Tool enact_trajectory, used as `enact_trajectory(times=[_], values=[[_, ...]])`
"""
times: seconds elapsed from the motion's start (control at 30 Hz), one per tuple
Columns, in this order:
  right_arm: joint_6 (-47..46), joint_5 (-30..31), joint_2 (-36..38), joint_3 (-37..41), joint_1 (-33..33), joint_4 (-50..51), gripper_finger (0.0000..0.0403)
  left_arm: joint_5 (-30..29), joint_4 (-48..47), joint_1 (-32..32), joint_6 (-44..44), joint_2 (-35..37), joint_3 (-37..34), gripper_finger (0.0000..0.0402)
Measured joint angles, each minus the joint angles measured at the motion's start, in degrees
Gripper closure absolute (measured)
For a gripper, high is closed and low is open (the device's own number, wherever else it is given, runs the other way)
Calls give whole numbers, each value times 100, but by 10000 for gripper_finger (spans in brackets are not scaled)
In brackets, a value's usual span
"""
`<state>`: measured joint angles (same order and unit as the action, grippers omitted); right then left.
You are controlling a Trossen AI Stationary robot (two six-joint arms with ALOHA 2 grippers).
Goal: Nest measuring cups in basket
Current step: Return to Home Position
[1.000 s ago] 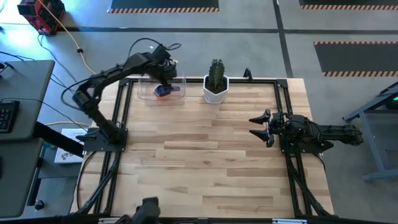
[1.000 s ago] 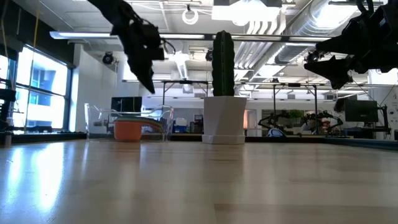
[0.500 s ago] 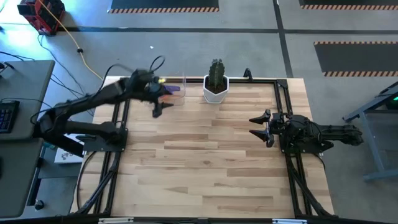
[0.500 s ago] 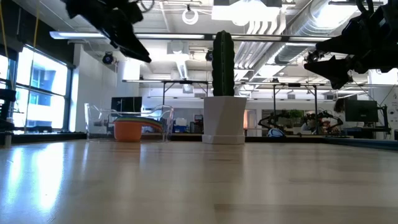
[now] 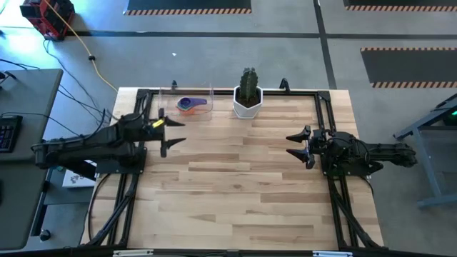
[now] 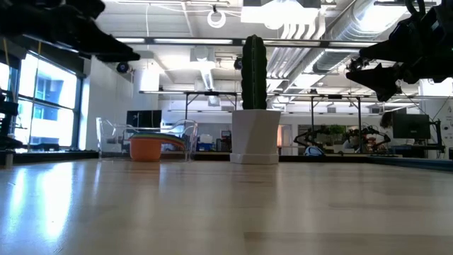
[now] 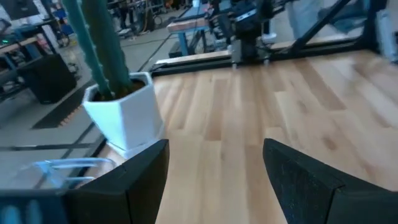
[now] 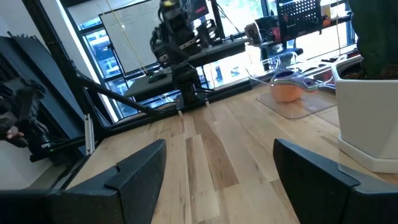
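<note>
Left pincer open, empty, hanging at the left edge of the surface, apart from basket. Cups sit nested inside it (no strays visible). Right pincer open, idle at right. Task looks finished.

**Desk:** Any wording, brand or number legible in this one?

**Photographer:** None. The white sheet lying by the left arm's base carries print too small to read, and the keys of the keyboard on the side desk cannot be made out either. The only sign is the orange-and-black hazard striping edging the dark floor mats.
</note>
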<state>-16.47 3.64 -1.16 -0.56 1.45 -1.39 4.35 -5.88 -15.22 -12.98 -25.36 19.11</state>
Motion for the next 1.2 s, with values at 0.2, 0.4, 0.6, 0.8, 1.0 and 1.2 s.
enact_trajectory(times=[0.2,0.4,0.6,0.8,1.0,1.2], values=[[0,0,-1,0,0,0,116,-202,-196,442,476,1144,-649,151],[0,0,0,0,0,0,116,-382,-139,739,670,1837,-1132,151],[0,0,-1,0,1,0,116,-386,53,852,843,2249,-1622,151],[0,0,-1,0,2,0,116,-495,600,894,435,2252,-1834,151],[0,13,0,0,2,0,116,-472,748,891,538,2180,-1842,151],[0,11,-1,0,2,0,116,-489,638,891,1101,2178,-1842,151]])
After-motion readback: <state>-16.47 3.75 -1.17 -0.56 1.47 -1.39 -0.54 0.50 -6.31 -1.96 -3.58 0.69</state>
